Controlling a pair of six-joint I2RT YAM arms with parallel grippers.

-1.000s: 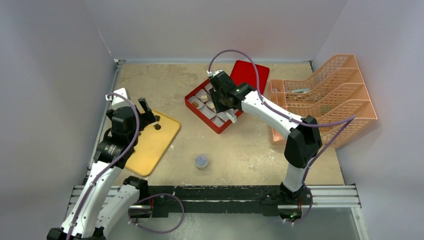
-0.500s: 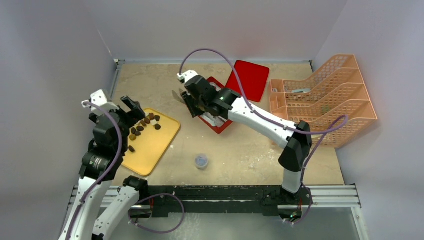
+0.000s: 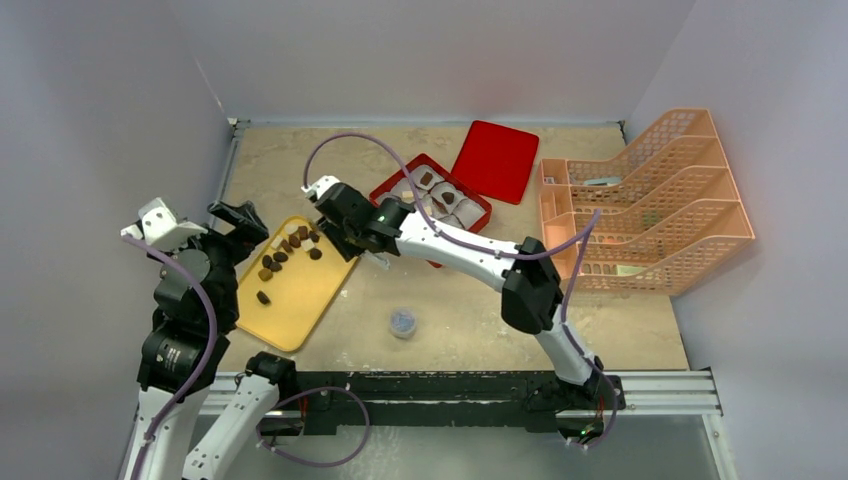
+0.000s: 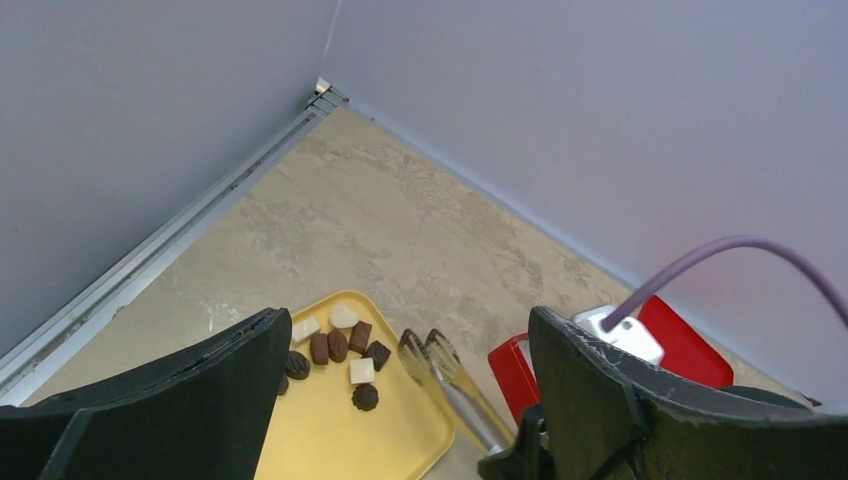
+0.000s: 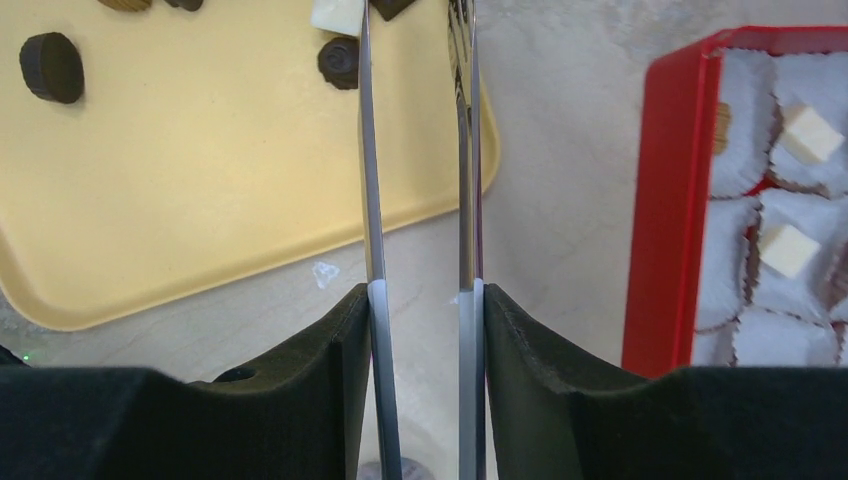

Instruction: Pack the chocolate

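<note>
Several small chocolates [image 3: 285,251], mostly dark brown with a few white, lie on the far part of a yellow tray [image 3: 300,300]. They also show in the left wrist view [image 4: 338,346]. My right gripper [image 3: 345,232] is shut on metal tongs [image 5: 372,180]. The tong tips are apart and empty, over the tray's right edge, just right of the chocolates [image 5: 338,60]. The red box [image 3: 478,208] has white liners, and some of them hold chocolates [image 5: 810,135]. My left gripper [image 3: 235,222] is open and empty, raised over the tray's far left edge.
The red lid [image 3: 497,160] lies behind the box. An orange wire rack [image 3: 650,200] stands at the right. A small grey-blue cap [image 3: 403,322] sits on the table to the right of the tray. The walls are close on the left and at the back.
My right arm swung left with the tongs, from over the red box to the tray's right edge. My left arm pulled back to the left, uncovering the chocolates.
</note>
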